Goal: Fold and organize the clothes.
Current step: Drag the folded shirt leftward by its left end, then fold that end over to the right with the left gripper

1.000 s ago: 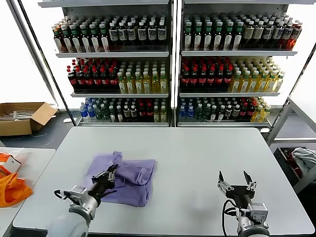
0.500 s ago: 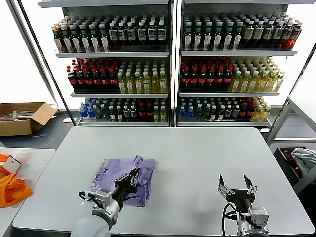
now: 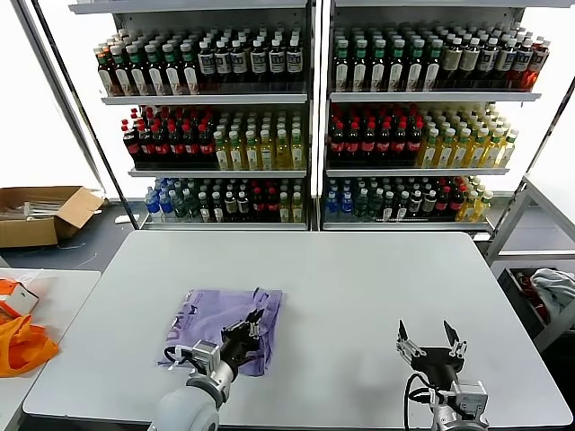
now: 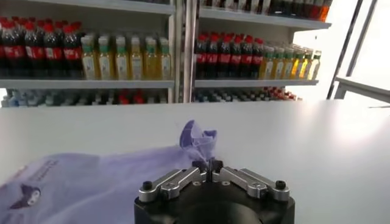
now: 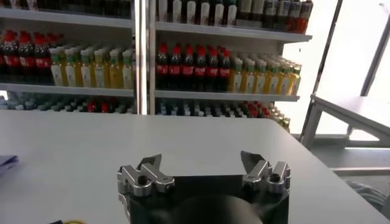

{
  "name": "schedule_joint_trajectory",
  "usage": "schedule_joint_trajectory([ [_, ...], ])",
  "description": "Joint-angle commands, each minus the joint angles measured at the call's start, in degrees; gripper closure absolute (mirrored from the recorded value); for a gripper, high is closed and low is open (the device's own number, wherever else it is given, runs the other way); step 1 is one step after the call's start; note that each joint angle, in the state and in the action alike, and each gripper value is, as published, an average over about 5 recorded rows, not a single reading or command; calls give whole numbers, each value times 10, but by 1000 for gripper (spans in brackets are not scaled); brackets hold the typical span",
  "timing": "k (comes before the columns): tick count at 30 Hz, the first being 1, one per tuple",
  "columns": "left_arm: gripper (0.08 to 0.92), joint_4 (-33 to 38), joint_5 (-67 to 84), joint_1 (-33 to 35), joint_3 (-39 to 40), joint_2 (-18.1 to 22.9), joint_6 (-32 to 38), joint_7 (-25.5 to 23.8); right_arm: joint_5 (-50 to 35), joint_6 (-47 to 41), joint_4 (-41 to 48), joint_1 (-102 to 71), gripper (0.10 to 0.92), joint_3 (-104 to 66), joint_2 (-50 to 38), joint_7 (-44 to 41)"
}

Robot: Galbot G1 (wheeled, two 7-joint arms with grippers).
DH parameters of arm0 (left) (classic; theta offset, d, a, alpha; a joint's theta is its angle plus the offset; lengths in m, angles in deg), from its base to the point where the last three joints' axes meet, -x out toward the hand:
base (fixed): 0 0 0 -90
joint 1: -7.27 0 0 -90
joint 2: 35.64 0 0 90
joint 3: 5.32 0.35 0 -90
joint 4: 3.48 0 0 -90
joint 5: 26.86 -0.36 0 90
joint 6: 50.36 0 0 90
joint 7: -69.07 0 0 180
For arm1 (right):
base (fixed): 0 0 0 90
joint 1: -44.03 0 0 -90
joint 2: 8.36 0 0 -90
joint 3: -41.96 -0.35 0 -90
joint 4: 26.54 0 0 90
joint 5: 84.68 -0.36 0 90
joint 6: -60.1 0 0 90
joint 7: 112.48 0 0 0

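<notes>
The lavender T-shirt [image 3: 208,311] lies folded on the grey table [image 3: 359,278], left of centre, with a dark printed graphic showing at its left side. My left gripper [image 3: 248,324] is over the shirt's right part, shut on a pinch of its fabric. In the left wrist view the shut gripper [image 4: 208,163] holds a small raised fold, and the shirt [image 4: 91,182] spreads out beside it. My right gripper [image 3: 423,338] is open and empty above the table's front right; the right wrist view shows it [image 5: 204,164] with its jaws wide apart.
Shelves of bottles [image 3: 305,126] stand behind the table. An orange bag [image 3: 22,346] lies on a side table at the left, with a cardboard box [image 3: 40,211] on the floor behind. A grey-white cloth bundle [image 3: 552,289] sits at the far right.
My left gripper has moved right across the shirt, carrying the fabric with it. The shirt's left part now lies folded over and flatter, with the graphic showing. The right arm has stayed put.
</notes>
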Motion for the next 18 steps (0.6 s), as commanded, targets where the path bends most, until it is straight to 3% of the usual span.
schedule_joint_trajectory([
  [1, 902, -39, -6, -5, 13, 17, 24, -2, 2, 1, 5, 2, 203, 10, 0, 0],
  [8, 860, -40, 26, 0, 23, 25, 53, 0, 4, 3, 11, 4, 203, 13, -1, -1],
  [14, 695, 6, 138, 5, 24, 21, 31, 13, 7, 5, 18, 10, 203, 19, 1, 0],
  [18, 574, 87, 317, 20, 11, 15, -5, 49, 7, 5, 22, 15, 203, 23, 0, 1],
])
